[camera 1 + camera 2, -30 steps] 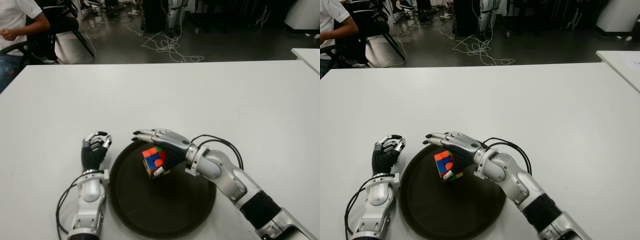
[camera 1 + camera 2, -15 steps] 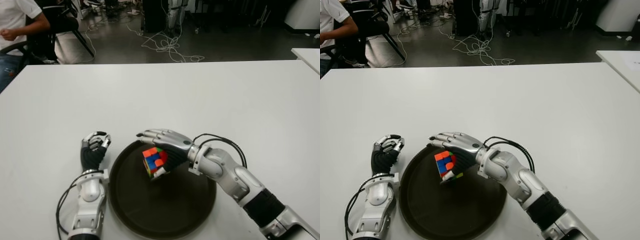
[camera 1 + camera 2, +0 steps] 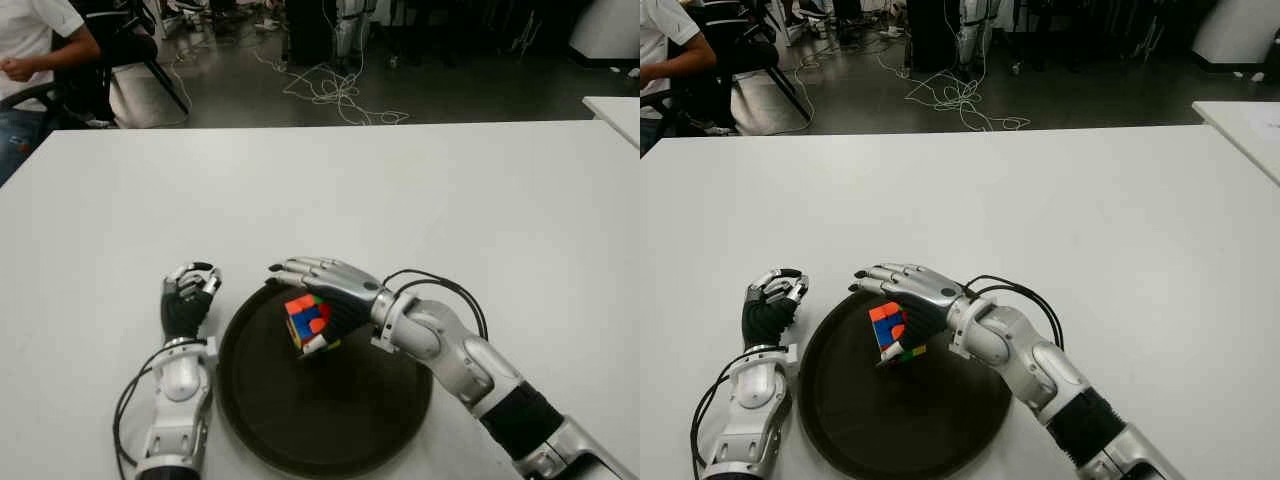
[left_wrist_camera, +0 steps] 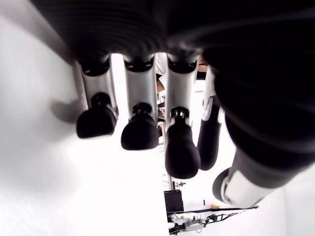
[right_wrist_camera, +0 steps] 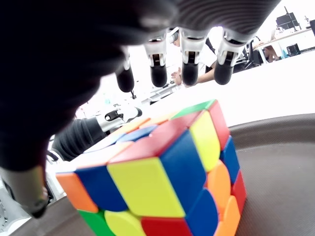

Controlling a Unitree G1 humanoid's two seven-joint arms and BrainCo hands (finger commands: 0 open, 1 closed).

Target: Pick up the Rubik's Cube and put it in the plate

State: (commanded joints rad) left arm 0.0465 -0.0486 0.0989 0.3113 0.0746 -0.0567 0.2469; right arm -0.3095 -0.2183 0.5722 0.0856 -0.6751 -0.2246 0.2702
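The Rubik's Cube (image 3: 308, 322) stands tilted inside the dark round plate (image 3: 330, 425), near its far rim. My right hand (image 3: 322, 288) hovers just over the cube, palm down. Its fingers (image 5: 189, 61) stretch out straight past the cube and do not wrap it, while the thumb (image 5: 22, 187) shows beside the cube; whether the palm touches the cube is hidden. My left hand (image 3: 188, 298) shows on the white table just left of the plate, fingers (image 4: 140, 129) curled with nothing in them.
The white table (image 3: 400, 190) stretches far ahead and to both sides. A seated person (image 3: 35, 40) is beyond the far left corner. Cables (image 3: 335, 95) lie on the floor behind. A second table's corner (image 3: 615, 108) shows at far right.
My right hand drifted slightly right and back again over the plate. The cube has stayed in about the same spot. The left hand has not moved.
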